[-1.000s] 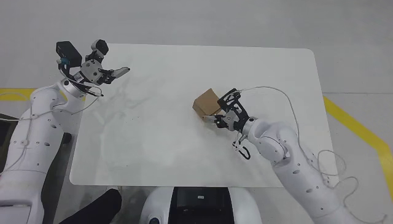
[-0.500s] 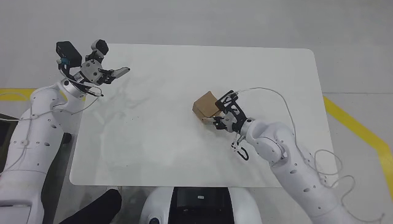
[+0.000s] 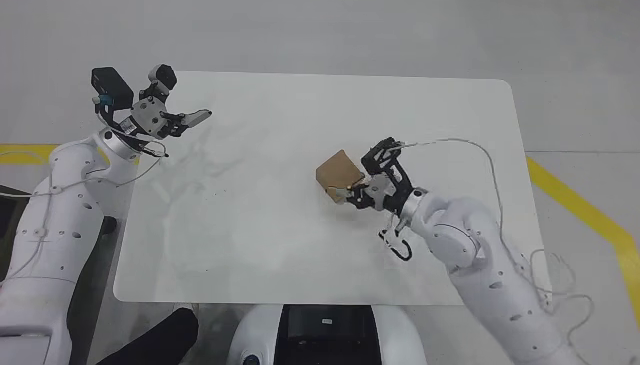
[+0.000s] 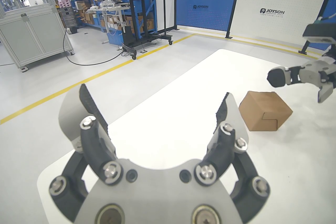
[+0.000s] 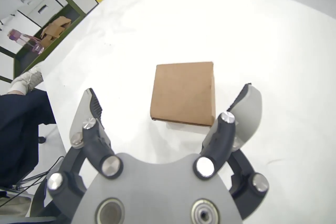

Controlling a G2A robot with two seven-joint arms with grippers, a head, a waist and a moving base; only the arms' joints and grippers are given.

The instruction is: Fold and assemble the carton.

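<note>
Here the carton [image 5: 189,72] lies near the spread right pincer [image 5: 169,91].

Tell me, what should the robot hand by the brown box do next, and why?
Probably pull the right gripper back a little. The carton looks already folded shut, sitting on the table, and that gripper is open beside it, not touching, so nothing seems left to press.

A white table [image 3: 260,230] with rounded corners and a faintly scuffed top carries a small brown cardboard carton [image 3: 337,172], folded into a closed box, resting flat a little toward the robot's right of the middle, well apart from every edge.
</note>
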